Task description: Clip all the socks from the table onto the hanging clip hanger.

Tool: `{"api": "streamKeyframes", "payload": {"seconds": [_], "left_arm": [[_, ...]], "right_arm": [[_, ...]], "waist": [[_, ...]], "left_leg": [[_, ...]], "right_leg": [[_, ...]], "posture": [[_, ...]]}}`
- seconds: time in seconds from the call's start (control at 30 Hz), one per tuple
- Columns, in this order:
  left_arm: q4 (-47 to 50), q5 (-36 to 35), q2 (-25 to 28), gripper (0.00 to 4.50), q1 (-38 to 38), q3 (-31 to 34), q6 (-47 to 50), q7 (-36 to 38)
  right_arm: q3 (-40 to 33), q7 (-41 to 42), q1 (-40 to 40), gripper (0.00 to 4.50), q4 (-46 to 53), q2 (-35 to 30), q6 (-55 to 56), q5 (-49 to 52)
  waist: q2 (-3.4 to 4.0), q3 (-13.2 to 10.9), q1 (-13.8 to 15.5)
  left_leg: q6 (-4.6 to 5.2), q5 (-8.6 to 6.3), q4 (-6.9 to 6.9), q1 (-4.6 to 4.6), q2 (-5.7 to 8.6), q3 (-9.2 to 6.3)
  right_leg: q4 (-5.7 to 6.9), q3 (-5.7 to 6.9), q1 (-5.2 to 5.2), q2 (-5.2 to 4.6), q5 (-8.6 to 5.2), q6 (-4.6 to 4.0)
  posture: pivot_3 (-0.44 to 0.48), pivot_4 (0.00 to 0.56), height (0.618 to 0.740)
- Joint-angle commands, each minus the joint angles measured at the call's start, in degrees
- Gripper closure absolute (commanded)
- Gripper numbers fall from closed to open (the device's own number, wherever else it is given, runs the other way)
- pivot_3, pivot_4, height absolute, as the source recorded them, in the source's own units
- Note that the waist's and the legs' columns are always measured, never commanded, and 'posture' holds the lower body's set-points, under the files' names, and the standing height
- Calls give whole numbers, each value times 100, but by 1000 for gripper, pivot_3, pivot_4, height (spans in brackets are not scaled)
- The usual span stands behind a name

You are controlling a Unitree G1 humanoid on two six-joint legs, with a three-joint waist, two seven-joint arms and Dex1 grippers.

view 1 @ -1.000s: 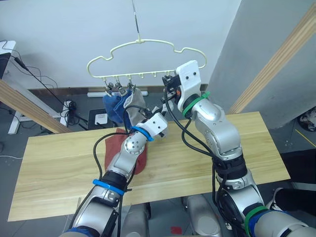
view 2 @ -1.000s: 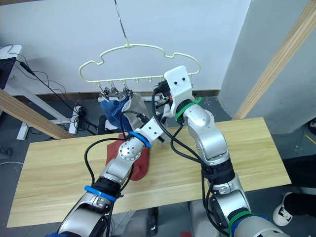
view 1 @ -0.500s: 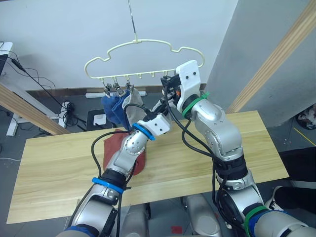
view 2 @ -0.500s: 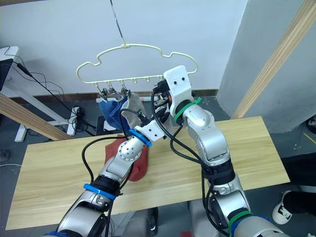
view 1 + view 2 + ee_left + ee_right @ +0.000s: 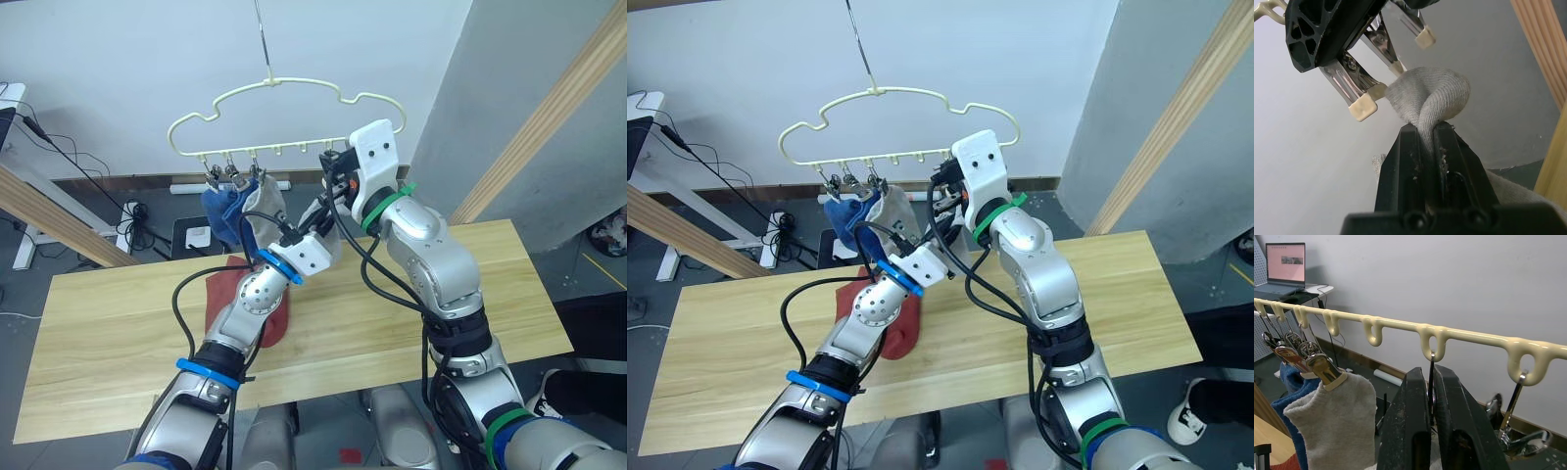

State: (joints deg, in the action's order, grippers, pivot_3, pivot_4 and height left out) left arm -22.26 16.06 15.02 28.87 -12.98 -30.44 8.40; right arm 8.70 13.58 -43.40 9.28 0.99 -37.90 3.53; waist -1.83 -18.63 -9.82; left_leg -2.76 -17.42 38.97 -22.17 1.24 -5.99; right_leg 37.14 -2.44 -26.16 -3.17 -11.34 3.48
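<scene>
The pale yellow-green clip hanger [image 5: 284, 86] hangs above the table [image 5: 108, 313]. Two blue socks [image 5: 223, 211] and one grey sock [image 5: 263, 201] hang from its left clips. My right gripper [image 5: 1428, 374] is shut on a metal clip [image 5: 1364, 105] under the bar, and that clip's jaws stand spread. My left gripper [image 5: 1425, 129] is shut on a second grey sock [image 5: 1444, 90], whose folded edge is close to the spread jaws. Rust-red socks [image 5: 227, 289] lie on the table, partly hidden by my left arm.
Thick wooden poles slant past at the right [image 5: 549, 127] and the left [image 5: 59, 215]. Another free clip [image 5: 1515, 433] hangs beside the one I hold. Cables and a power strip [image 5: 137, 211] lie on the floor behind the table. A laptop [image 5: 1286, 262] stands on a desk.
My left gripper has risen a little, bringing the grey sock up to the clip. The right gripper has stayed on its clip. The head camera shifted slightly.
</scene>
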Motion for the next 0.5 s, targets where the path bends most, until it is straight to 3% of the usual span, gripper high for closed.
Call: {"api": "streamKeyframes", "payload": {"seconds": [0.03,0.5], "left_arm": [[287,-127,-29,4488,-30,139,-74,-22],[374,-245,-115,4488,-104,256,-32,77]], "right_arm": [[32,-20,9,4500,290,15,88,41],[63,-27,31,4500,276,-43,142,13]], "waist": [[0,0,0],[0,0,1]], "left_leg": [[0,0,0,0,0,0],[0,0,0,0,0,0]], "right_leg": [[0,0,0,0,0,0],[-1,0,0,0,0,0]], "posture": [[-267,318,733],[-266,319,733]]}}
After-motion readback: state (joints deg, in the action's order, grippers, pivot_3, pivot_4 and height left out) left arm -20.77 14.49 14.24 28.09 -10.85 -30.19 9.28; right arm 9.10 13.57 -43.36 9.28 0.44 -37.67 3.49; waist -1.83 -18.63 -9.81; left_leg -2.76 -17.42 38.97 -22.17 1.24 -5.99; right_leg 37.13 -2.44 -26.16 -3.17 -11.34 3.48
